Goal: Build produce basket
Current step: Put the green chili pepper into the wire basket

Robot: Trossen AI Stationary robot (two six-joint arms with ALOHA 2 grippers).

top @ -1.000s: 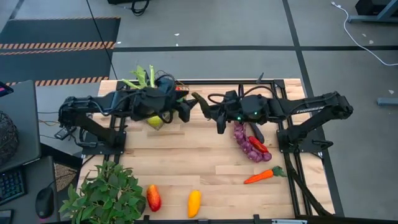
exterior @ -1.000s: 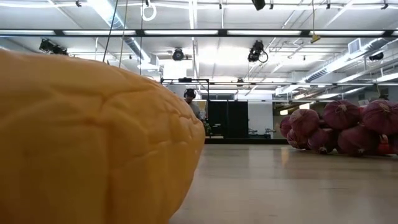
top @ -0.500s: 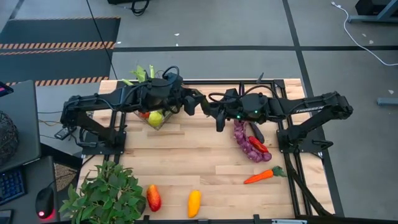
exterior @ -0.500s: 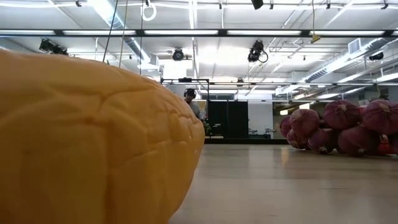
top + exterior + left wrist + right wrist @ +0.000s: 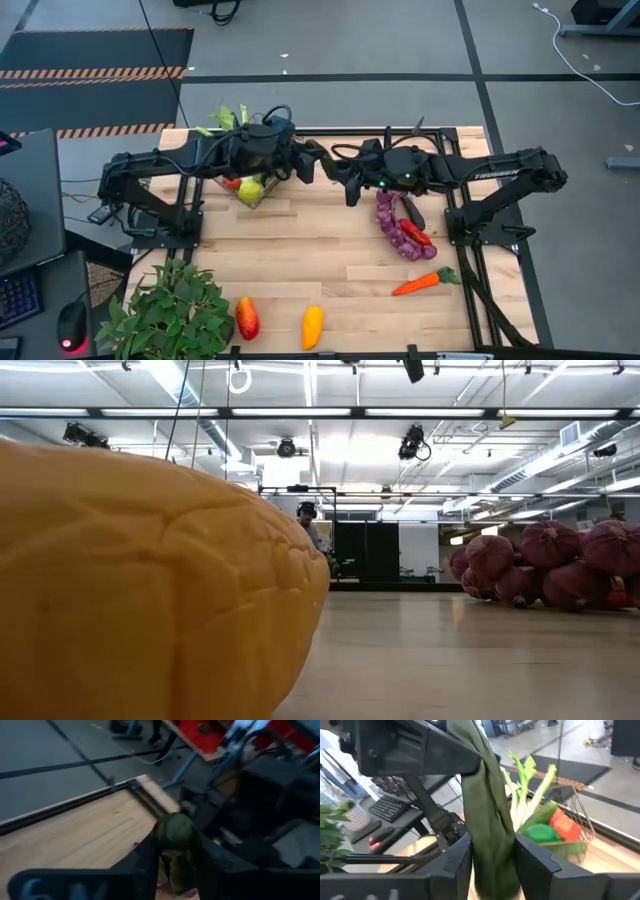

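A dark green cucumber [image 5: 322, 163] hangs in the air between my two grippers, over the table's far middle. My left gripper [image 5: 312, 158] is shut on one end of it and my right gripper [image 5: 340, 180] on the other. The wire basket [image 5: 262, 196] stands at the far left under my left arm. It holds celery [image 5: 228, 120], a yellow-green piece [image 5: 250, 190] and a red piece [image 5: 232, 183]. The right wrist view shows the basket [image 5: 581, 827] behind the cucumber [image 5: 490, 820]. My left gripper pinches the cucumber's rounded end [image 5: 172, 832] between its two fingers, coming nearly level from the table's left. The cucumber is clear of the table. My right gripper has the cucumber's other end [image 5: 492, 855] between its two fingers [image 5: 460, 857], coming nearly level from the table's right. The cucumber fills the gap; whether both fingers press on it I cannot tell.
Purple onions [image 5: 398, 232], a red piece [image 5: 415, 232] and a dark piece [image 5: 412, 210] lie on the right. A carrot [image 5: 425, 282], a yellow pepper [image 5: 312, 325] and a red-orange piece [image 5: 246, 317] lie near the front. A leafy plant [image 5: 170, 310] fills the near left corner.
My left gripper has swung toward the table's far edge and right, off the basket and onto the free end of the cucumber that my right gripper holds up. The basket's contents now show beneath the arm. My right gripper has kept its place.
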